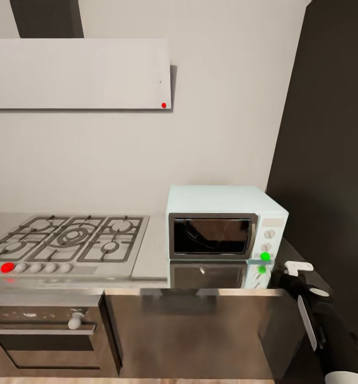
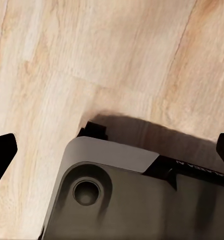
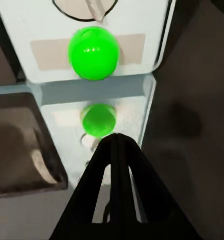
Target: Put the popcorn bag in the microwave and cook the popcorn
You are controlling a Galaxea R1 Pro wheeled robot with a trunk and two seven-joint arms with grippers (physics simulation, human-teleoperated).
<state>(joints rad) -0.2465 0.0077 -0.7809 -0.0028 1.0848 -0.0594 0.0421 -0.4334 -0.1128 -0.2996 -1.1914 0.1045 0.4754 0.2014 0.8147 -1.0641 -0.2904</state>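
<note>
One microwave (image 1: 221, 226) just beyond closed right pincer (image 3: 117, 137).

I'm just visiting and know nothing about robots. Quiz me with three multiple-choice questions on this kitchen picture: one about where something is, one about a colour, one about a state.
1. Where does the microwave stand on the countertop?
A. To the right of the gas hob, next to the dark wall
B. To the left of the gas hob
C. On top of the gas hob

2. What colour is the lowest round button on the microwave's front?
A. Red
B. Green
C. Blue

3. How is the microwave's door?
A. Wide open
B. Taken off
C. Closed

Answers:
1. A, since the head view shows the hob at left and the microwave at right by the dark panel.
2. B, as it shows bright green in the head view and in the right wrist view, where the right gripper points at it.
3. C, since the dark glass sits flush in its steel frame.
</note>
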